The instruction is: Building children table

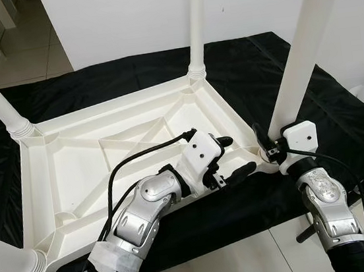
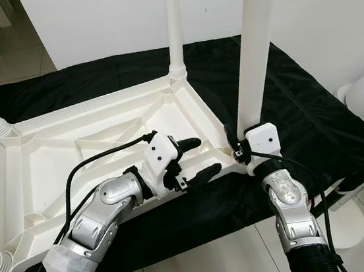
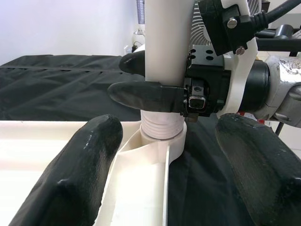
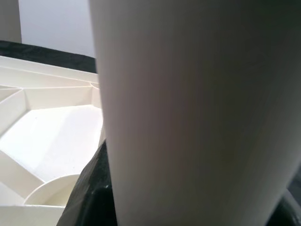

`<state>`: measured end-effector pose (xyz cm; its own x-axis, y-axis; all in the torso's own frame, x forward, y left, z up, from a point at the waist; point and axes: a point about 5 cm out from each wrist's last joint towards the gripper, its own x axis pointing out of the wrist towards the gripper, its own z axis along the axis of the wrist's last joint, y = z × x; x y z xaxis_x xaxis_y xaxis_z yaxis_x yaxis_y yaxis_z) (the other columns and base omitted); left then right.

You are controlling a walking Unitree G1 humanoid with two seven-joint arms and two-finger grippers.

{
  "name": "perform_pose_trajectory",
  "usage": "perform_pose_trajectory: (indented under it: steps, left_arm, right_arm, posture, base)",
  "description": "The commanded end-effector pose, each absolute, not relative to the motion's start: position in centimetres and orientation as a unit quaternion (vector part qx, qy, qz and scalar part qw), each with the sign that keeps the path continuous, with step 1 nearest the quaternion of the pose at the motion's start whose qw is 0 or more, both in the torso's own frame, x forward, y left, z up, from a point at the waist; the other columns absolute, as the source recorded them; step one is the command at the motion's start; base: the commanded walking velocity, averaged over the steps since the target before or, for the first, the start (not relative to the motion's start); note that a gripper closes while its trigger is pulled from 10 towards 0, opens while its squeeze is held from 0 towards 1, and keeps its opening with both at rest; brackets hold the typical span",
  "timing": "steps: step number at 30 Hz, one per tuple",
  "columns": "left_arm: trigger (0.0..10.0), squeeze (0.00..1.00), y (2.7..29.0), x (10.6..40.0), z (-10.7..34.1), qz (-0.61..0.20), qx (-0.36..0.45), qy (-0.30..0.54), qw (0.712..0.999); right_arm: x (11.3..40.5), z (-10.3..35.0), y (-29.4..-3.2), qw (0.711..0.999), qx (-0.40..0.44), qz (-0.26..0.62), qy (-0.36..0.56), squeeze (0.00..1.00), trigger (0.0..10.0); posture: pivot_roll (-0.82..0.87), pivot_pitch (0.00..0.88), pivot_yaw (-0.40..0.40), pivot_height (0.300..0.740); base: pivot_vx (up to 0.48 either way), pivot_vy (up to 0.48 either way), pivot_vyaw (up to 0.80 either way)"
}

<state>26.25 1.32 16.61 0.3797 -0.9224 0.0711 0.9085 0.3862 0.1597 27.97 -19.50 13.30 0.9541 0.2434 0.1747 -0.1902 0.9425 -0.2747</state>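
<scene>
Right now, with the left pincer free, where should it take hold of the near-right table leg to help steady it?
Grip the near-right leg on its smooth round shaft just above the right pincer, which is already clamped low near the threaded base. Come in from the tabletop side, where the left pincer hovers open. The upright, slim cylinder suits fingers closing across it horizontally.

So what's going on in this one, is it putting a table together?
Yes. A white plastic tabletop lies upside down on a black cloth, with a white leg standing in each corner. The right gripper is clamped around the near right leg just above its socket, where the threaded end is not fully seated. The left gripper hovers open over the tabletop's near edge, pointing at that same corner without touching it.
</scene>
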Motion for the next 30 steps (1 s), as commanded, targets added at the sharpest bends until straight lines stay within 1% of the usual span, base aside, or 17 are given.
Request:
perform_pose_trajectory:
  steps: [1,2,7,10,14,17,24,30]
  left_arm:
    - [10.0,0.0,1.3,26.3,17.0,-0.566,0.057,-0.078,0.819]
    - [10.0,0.0,1.3,26.4,17.1,-0.567,0.058,-0.08,0.818]
    - [10.0,0.0,1.3,26.4,17.3,-0.567,0.059,-0.082,0.818]
    - [10.0,0.0,1.2,26.4,17.3,-0.566,0.058,-0.083,0.818]
    - [10.0,0.0,1.2,26.4,17.3,-0.566,0.058,-0.083,0.818]
    - [10.0,0.0,1.1,26.4,17.4,-0.566,0.057,-0.085,0.818]
    - [10.0,0.0,1.1,26.5,17.4,-0.565,0.058,-0.086,0.819]
    - [10.0,0.0,1.0,26.4,17.5,-0.566,0.057,-0.087,0.818]
  right_arm:
    - [27.3,10.2,-19.6,0.987,-0.106,0.121,-0.029,0.0,10.0]
    - [27.4,10.0,-19.9,0.991,-0.079,0.108,-0.028,0.0,10.0]
    - [27.6,9.6,-20.0,0.994,-0.047,0.093,-0.017,0.0,10.0]
    - [27.8,8.7,-20.0,0.997,-0.022,0.072,0.016,0.0,10.0]
    - [28.0,8.7,-20.0,0.997,-0.008,0.066,0.024,0.0,10.0]
    - [28.5,8.9,-20.1,0.998,0.021,0.057,0.035,0.0,10.0]
    - [29.2,9.9,-20.0,0.997,0.026,0.057,0.035,0.0,10.0]
    - [29.8,10.0,-20.7,0.994,0.067,0.024,0.077,0.0,10.0]
  posture:
    - [0.0,0.038,0.049,0.74]
    - [0.0,0.036,0.05,0.74]
    - [0.0,0.035,0.05,0.74]
    - [0.0,0.035,0.047,0.74]
    - [0.0,0.033,0.046,0.74]
    - [0.0,0.032,0.044,0.74]
    - [0.0,0.029,0.043,0.74]
    - [0.0,0.025,0.037,0.74]
  base:
    - [0.0,0.0,0.0]
    - [0.0,0.0,0.0]
    - [0.0,0.0,0.0]
    - [0.0,0.0,0.0]
    - [0.0,0.0,0.0]
    - [0.0,0.0,0.0]
    - [0.0,0.0,0.0]
    - [0.0,0.0,0.0]
